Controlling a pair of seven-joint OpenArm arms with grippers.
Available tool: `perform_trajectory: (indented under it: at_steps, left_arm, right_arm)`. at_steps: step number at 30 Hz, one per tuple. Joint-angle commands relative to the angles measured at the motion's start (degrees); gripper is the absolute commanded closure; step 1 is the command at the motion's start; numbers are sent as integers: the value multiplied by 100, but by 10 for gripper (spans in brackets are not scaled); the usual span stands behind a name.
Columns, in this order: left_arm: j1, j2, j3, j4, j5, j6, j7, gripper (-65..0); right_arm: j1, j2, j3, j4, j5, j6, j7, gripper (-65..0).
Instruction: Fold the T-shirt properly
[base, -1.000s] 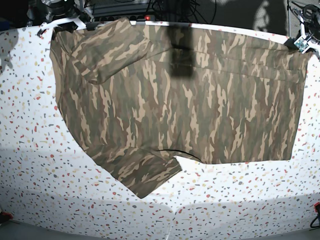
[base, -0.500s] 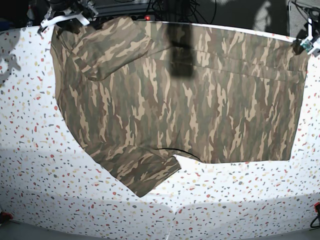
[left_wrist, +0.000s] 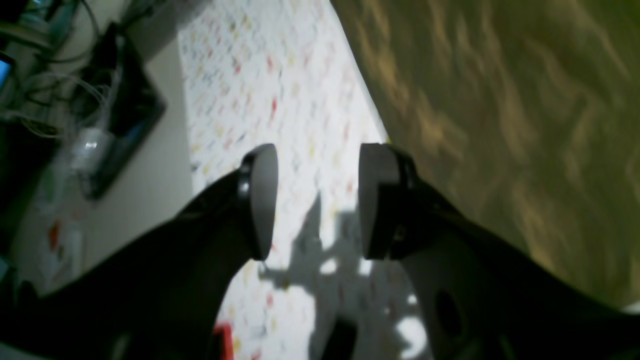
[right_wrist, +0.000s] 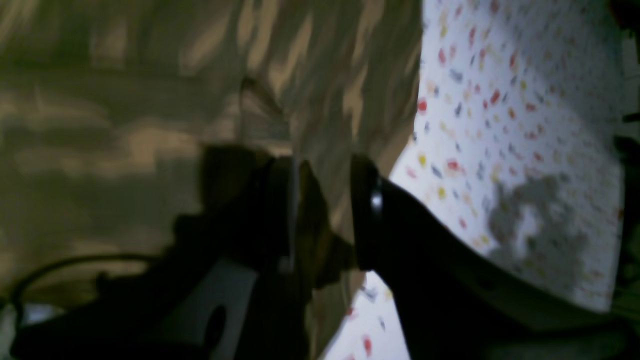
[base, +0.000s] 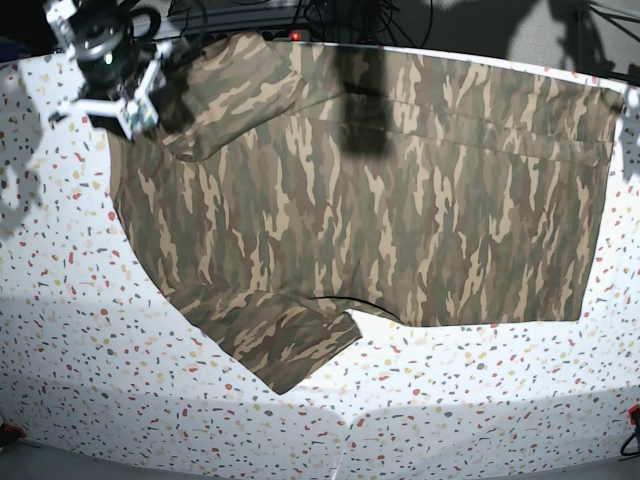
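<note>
**Both corners let go, arms lifting off the shirt**

The left gripper has its jaws parted with only speckled tabletop between the pads; nothing is held. A second ago these jaws were pinched at the far corner of the T-shirt; now that corner lies flat, and in the left wrist view the camouflage cloth sits just beside the pad on the shirt's side of the gripper, not between the jaws. In the base view this arm has pulled out of frame.

The right gripper also stands with jaws apart. Dark cloth shows in the gap, but the view is too blurred to say whether it touches the pads; it looks released and hovering over the shirt's edge. In the base view this gripper has moved inward from the far corner of the tabletop and hangs above the shirt's corner beside the folded-in sleeve.

The T-shirt lies spread across the far half of the tabletop, one sleeve jutting toward the near side, the other turned onto the body. The release probably means a spreading or first fold step is finished; the body itself is still wide open, so most folding remains.
</note>
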Motion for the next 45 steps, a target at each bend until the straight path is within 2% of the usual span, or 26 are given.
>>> perform_trajectory:
  at_steps: [1,4,7,12,16,21,25,28,30,34,37,40,41,45]
  left_arm:
    - [-186,-131,-61,68,-273,68,17,-253]
    - [-804,-133,-35,-101,-1027,66,245,-253]
    - [-1475,-138,170,-568,-1370,46,323,-253]
    - [-2702,-269,1360,-1626,-1373,24,326,-249]
    - [-3871,-289,2295,-2774,-1012,28,98,-249]
    - [-5335,-225,3049,-4540,-1012,24,35,-249]
    - [-6406,-225,3652,-5978,-1010,15,-238,-249]
    - [-7005,-179,4116,-6920,-1010,-125,-463,-249]
    - [-7294,-70,4385,-7458,-955,-149,-599,-249]
    - [-7528,332,4682,-8271,-310,-149,-933,-249]
    - [-7528,634,4697,-8568,203,-144,-1248,-249]
    - [-7528,826,4697,-8625,417,-142,-1381,-249]
    - [-7528,863,4697,-8625,448,-105,-1392,-249]
    - [-7528,905,4697,-8625,450,483,-1429,-248]
  right_arm:
    - [116,50,37,101,122,9,107,-186]
    - [525,-81,37,15,273,195,186,-186]
    - [981,-317,37,-201,282,439,205,-186]
    - [1633,-483,37,-789,839,728,345,-186]
    - [2048,-518,33,-1154,852,778,350,-186]
    - [2210,-518,35,-1287,852,776,317,-186]
    - [2210,-520,35,-1287,852,776,313,-186]
    - [2208,-520,35,-1287,850,776,308,-186]
    - [2208,-522,35,-1287,850,774,310,-186]
    - [2208,-525,35,-1287,848,774,302,-186]
    - [2205,-525,35,-1287,848,774,291,-186]
    - [2203,-525,35,-1287,846,774,271,-186]
    - [2203,-522,35,-1287,846,774,240,-186]
    - [2205,-520,35,-1287,824,774,179,-186]
